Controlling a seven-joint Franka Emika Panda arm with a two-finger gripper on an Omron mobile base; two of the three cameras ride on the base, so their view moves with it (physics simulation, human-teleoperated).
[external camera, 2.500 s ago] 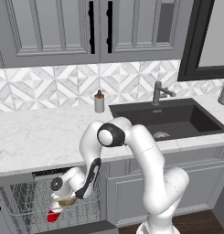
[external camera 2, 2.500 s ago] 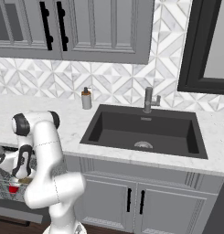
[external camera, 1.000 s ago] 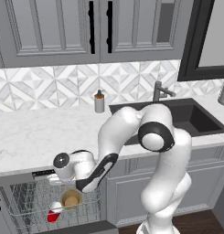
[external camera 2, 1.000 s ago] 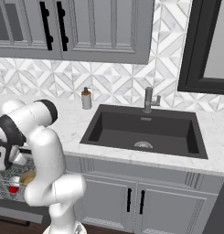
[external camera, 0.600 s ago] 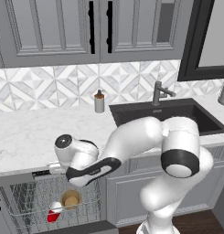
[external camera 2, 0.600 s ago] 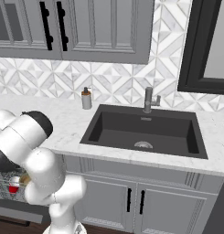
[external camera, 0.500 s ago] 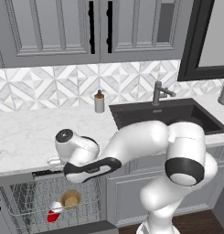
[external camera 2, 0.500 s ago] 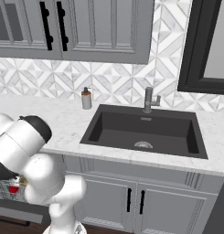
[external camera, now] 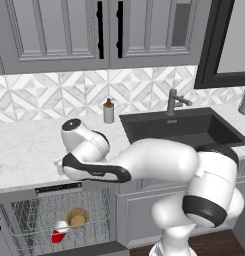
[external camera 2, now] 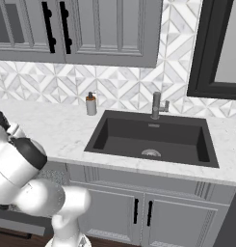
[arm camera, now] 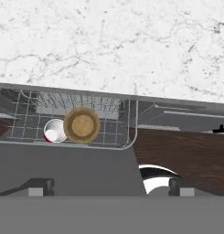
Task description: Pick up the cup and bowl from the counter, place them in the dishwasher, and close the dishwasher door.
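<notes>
Stretching across the middle of the left base view, the counter (external camera: 24, 150) is white marble with faint grey veins and a dark inset sink (external camera: 184, 132) at centre right. Below it, at lower left of that frame, the dishwasher (external camera: 59, 220) stands open, its grey wire rack (external camera: 29, 225) pulled out under a dark control strip. The white arm bends low from the lower right of the frame and reaches left along the counter's front edge, above the rack.

Both dishes already sit in the rack, so the loading looks done and the step in hand is judged to be closing the dishwasher door (arm camera: 63, 169), seen as a flat dark grey panel across the lower part of the hand view. The next move likely calls for the hand to get down under or behind that lowered panel and swing it up until it shuts.

The bowl (arm camera: 82, 125) is small, round and tan-brown, resting open side up at middle left of the hand view. The cup (arm camera: 54, 130) touches its left side, showing a white inside and a sliver of red.

The gripper (arm camera: 109, 186) spreads wide, its two dark fingertips far apart at the bottom of the hand view, holding nothing
</notes>
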